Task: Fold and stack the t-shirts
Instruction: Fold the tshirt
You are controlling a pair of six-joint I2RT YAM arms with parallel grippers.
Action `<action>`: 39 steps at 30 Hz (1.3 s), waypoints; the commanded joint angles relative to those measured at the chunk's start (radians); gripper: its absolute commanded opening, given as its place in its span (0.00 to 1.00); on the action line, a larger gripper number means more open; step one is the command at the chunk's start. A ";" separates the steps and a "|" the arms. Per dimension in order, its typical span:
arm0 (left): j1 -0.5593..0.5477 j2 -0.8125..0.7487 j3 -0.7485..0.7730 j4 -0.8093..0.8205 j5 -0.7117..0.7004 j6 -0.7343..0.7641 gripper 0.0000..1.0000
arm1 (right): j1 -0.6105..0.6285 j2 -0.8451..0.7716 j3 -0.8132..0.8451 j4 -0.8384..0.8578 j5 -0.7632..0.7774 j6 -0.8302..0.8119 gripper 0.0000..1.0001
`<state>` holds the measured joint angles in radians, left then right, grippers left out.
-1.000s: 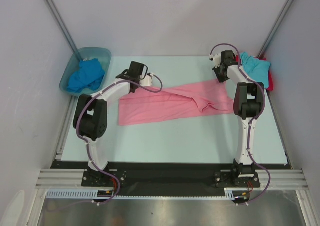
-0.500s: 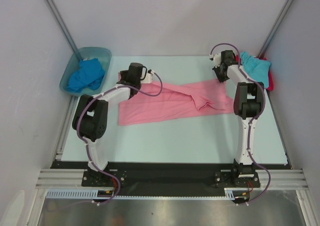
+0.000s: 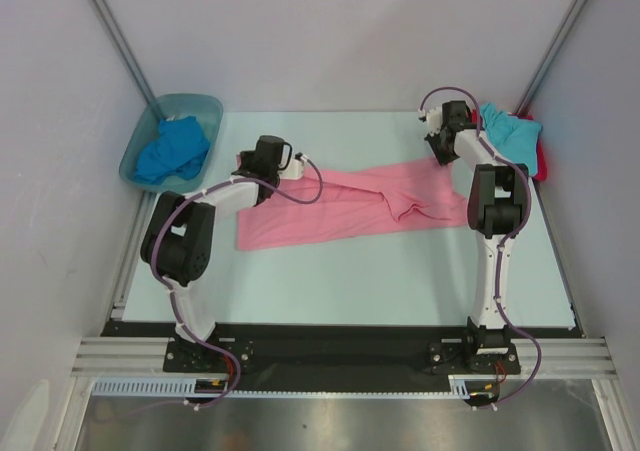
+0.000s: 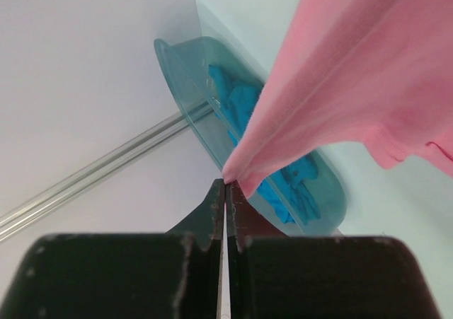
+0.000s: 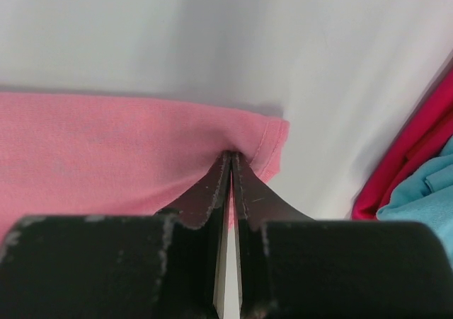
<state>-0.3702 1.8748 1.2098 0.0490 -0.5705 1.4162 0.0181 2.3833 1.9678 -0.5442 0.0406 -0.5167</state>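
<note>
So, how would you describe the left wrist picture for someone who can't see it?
Two black fingers pinch the edge of a pink t-shirt, which drapes away to the upper right. Behind it a blue-green tub holds a royal blue t-shirt.

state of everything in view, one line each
pink t-shirt: stretched across table, pinched at both ends
left gripper: shut on pink t-shirt
right gripper: shut on pink t-shirt
royal blue t-shirt: crumpled in tub
turquoise t-shirt: bunched on red t-shirt

Overhead and close wrist views, common pink t-shirt (image 3: pixel 330 209)
</note>
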 commanded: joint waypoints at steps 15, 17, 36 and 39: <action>0.019 -0.023 0.027 -0.005 -0.002 0.012 0.00 | -0.026 -0.048 -0.062 -0.190 -0.030 -0.080 0.28; 0.020 -0.026 0.025 -0.006 -0.002 0.009 0.00 | -0.024 -0.085 -0.099 -0.188 -0.030 -0.114 0.36; 0.005 -0.016 0.040 -0.009 -0.025 -0.016 0.00 | -0.045 -0.299 -0.293 0.096 0.285 -0.122 0.64; 0.004 -0.022 0.042 -0.009 -0.026 -0.017 0.00 | -0.056 -0.294 -0.259 0.064 0.228 -0.111 0.63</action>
<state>-0.3626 1.8717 1.2148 0.0177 -0.5732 1.4139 -0.0113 2.0808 1.6409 -0.4961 0.2497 -0.6720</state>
